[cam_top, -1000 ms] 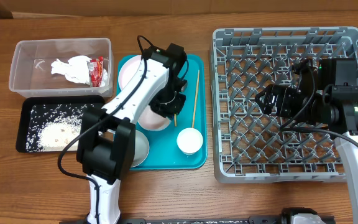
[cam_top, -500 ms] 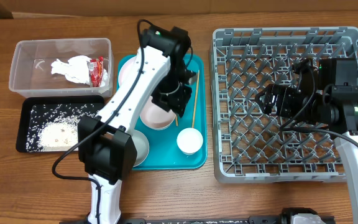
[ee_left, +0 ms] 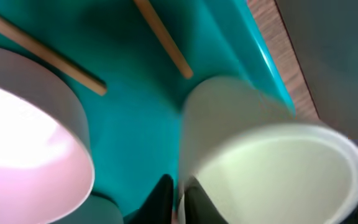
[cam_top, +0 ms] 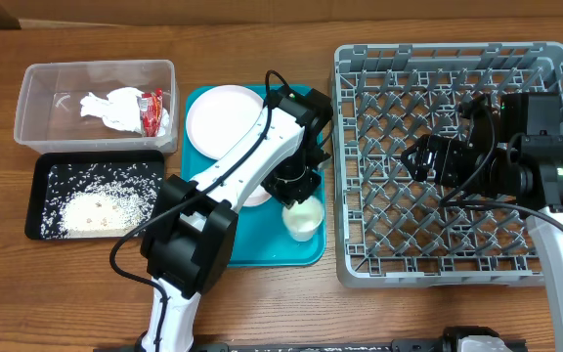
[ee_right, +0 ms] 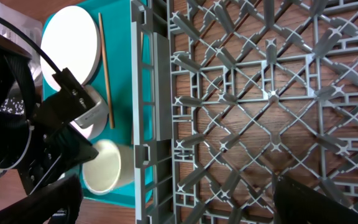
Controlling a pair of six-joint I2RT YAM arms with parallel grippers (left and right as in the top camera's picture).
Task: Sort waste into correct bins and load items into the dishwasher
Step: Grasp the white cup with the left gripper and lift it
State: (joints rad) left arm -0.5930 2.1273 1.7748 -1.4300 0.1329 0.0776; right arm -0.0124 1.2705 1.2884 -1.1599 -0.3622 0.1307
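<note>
Left gripper (cam_top: pixel 295 201) newly on cup (cam_top: pixel 306 223)

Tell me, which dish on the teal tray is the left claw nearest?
The small white cup near the right edge of the teal tray: the left gripper is at its rim; the plate and bowl lie farther off.

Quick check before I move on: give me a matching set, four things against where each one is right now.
Things:
1. crumpled napkin
2. rice scraps
3. round plate
4. right gripper

Places:
A. above the dish rack
B. on the teal tray
C. in the black tray
D. in the clear tub

Pairs: 1-D, 2-C, 3-B, 4-A
</note>
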